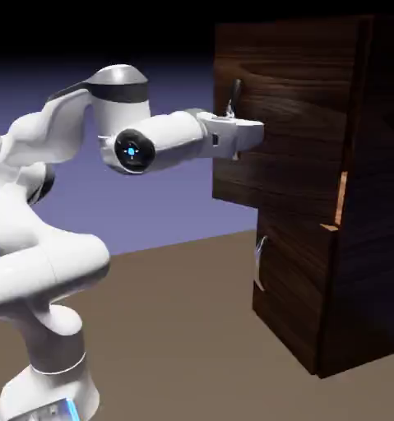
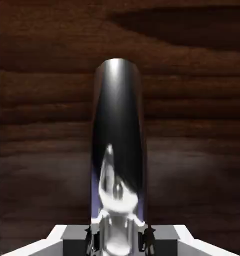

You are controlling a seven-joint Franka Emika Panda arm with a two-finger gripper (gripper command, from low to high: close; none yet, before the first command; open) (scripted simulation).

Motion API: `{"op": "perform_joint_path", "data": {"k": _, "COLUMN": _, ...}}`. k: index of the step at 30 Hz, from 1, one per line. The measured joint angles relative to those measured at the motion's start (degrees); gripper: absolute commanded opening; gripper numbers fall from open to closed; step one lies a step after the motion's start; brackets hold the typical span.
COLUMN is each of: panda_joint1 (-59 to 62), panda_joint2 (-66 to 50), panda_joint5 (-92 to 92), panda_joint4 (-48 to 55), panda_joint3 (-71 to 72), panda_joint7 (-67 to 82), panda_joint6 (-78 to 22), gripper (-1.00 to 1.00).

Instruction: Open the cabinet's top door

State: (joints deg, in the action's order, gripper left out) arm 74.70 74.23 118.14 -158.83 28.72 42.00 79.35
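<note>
We've got the handle, and the top door is cracking open!
Our fingers [image 2: 117, 240] are clamped tight on the silver handle [image 2: 117, 130], which fills the middle of the hand view against dark wood. In the exterior view the arm [image 1: 150, 140] reaches level across to the top door [image 1: 290, 115], high on the cabinet [image 1: 373, 247], which stands at the right on the floor [image 1: 175, 329]. The door looks swung out a little already: its front sits proud of the lower panel [image 1: 290, 279], and an orange-tan edge [image 1: 341, 197] shows at the gap. So, we judge, grip made, opening begun; most of the swing is still left to pull.
</note>
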Motion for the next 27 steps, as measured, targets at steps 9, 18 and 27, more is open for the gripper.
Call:
{"op": "perform_joint_path", "data": {"k": 9, "panda_joint1": 5.78, "panda_joint2": -18.33, "panda_joint5": -14.95, "panda_joint4": 6.7, "panda_joint3": -7.3, "panda_joint7": 12.02, "panda_joint6": -19.71, "gripper": -1.0}}
{"op": "perform_joint_path", "data": {"k": 18, "panda_joint1": 9.45, "panda_joint2": -37.02, "panda_joint5": -29.11, "panda_joint4": 18.82, "panda_joint3": -8.44, "panda_joint7": 22.48, "panda_joint6": -31.91, "gripper": -1.0}}
{"op": "perform_joint_path", "data": {"k": 27, "panda_joint1": 10.2, "panda_joint2": -55.71, "panda_joint5": -41.96, "panda_joint4": 34.78, "panda_joint3": -6.73, "panda_joint7": 29.54, "panda_joint6": -39.41, "gripper": -1.0}}
